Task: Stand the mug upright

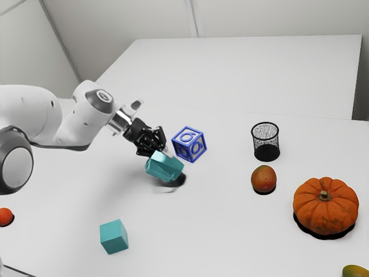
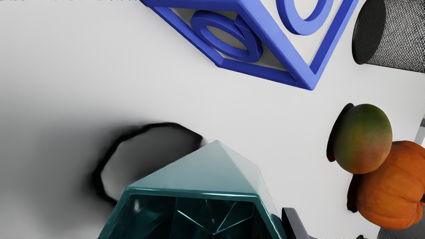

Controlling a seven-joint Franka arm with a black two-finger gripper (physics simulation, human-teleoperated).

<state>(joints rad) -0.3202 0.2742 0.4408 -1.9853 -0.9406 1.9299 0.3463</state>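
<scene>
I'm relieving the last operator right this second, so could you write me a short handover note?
End effector: shut on the mug.
Mug: tilted, its open end facing the wrist camera, and it looks raised over its shadow on the table.
Nearby: blue block, close beside the mug; teal cube, apart from it.
Done: mug grasped.
Left: turn it upright, set its base down, let go. I'd probably watch the blue block while turning.
</scene>
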